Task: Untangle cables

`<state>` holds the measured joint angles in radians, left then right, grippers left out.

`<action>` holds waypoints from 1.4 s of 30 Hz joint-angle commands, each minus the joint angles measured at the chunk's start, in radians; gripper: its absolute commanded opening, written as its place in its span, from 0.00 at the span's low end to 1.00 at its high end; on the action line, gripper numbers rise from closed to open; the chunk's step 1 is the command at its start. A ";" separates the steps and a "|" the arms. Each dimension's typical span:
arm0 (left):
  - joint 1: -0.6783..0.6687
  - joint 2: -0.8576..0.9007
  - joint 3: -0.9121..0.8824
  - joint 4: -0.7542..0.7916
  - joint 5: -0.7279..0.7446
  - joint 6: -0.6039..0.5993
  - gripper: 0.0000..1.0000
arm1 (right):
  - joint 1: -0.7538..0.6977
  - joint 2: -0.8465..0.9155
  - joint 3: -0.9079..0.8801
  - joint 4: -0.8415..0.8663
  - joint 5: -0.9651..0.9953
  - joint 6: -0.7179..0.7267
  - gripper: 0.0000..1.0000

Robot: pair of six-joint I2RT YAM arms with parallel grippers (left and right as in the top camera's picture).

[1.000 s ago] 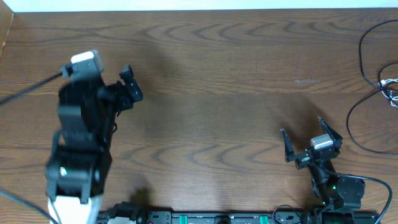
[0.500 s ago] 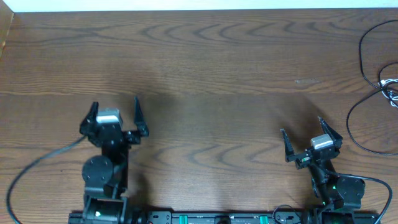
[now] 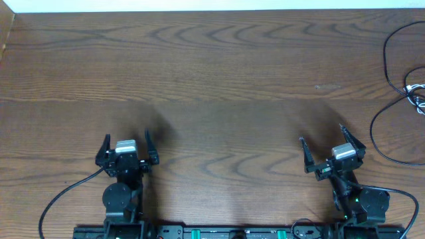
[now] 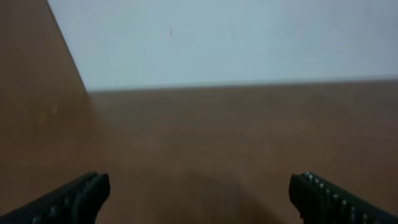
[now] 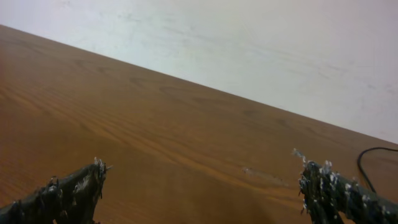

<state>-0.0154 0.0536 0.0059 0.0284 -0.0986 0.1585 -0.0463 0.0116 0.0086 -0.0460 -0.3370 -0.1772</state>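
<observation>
Matt, grained wooden table (image 3: 219, 79); thin rubbery black cable (image 3: 388, 73).

There was the table (image 3: 219, 73), dark brown wood with broad, sweeping grain, filling the overhead view from side to side. Beyond its far edge rose a plain, off-white wall (image 4: 249, 37), bare in both wrist views. Along the table's left edge, up by the far left corner, stood a brown wooden side panel (image 4: 28, 106). The light was soft and even, with only faint smudges of shadow nearer the near edge.

Black cable (image 3: 387, 56), seemingly white cable (image 3: 418, 91); table (image 3: 232, 66) is grained brown.
</observation>
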 commanded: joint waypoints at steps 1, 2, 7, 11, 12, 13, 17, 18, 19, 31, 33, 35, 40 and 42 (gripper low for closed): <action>0.004 -0.032 -0.002 -0.067 0.008 0.013 0.98 | 0.007 -0.007 -0.003 -0.003 0.005 -0.004 0.99; 0.004 -0.035 -0.002 -0.103 0.009 0.013 0.98 | 0.007 -0.007 -0.003 -0.002 0.005 -0.003 0.99; 0.004 -0.038 -0.002 -0.095 0.016 0.013 0.98 | 0.007 -0.007 -0.003 -0.002 0.005 -0.004 0.99; 0.004 -0.035 -0.002 -0.095 0.016 0.013 0.98 | 0.007 -0.007 -0.003 -0.002 0.005 -0.004 0.99; 0.004 -0.035 -0.002 -0.095 0.016 0.013 0.98 | 0.007 -0.007 -0.003 -0.002 0.005 -0.004 0.99; 0.004 -0.035 -0.002 -0.095 0.016 0.013 0.98 | 0.007 -0.007 -0.003 -0.002 0.005 -0.004 0.99; 0.004 -0.035 -0.002 -0.095 0.016 0.013 0.98 | 0.007 -0.007 -0.003 -0.002 0.005 -0.004 0.99; 0.004 -0.035 -0.002 -0.095 0.016 0.013 0.98 | 0.007 -0.007 -0.003 -0.002 0.005 -0.003 0.99; 0.004 -0.035 -0.002 -0.095 0.016 0.013 0.98 | 0.007 -0.007 -0.003 -0.002 0.005 -0.004 0.99; 0.004 -0.035 -0.002 -0.095 0.016 0.013 0.98 | 0.007 -0.007 -0.003 -0.002 0.005 -0.004 0.99; 0.004 -0.035 -0.002 -0.095 0.016 0.013 0.98 | 0.007 -0.007 -0.003 -0.002 0.005 -0.004 0.99; 0.004 -0.035 -0.002 -0.095 0.016 0.013 0.98 | 0.007 -0.007 -0.003 -0.002 0.005 -0.004 0.99; 0.004 -0.035 -0.002 -0.095 0.016 0.013 0.98 | 0.007 -0.007 -0.003 -0.002 0.005 -0.004 0.99; 0.004 -0.035 -0.002 -0.095 0.016 0.013 0.98 | 0.007 -0.007 -0.003 -0.002 0.005 -0.004 0.99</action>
<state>-0.0154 0.0269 0.0158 -0.0162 -0.0765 0.1585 -0.0463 0.0109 0.0086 -0.0456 -0.3370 -0.1772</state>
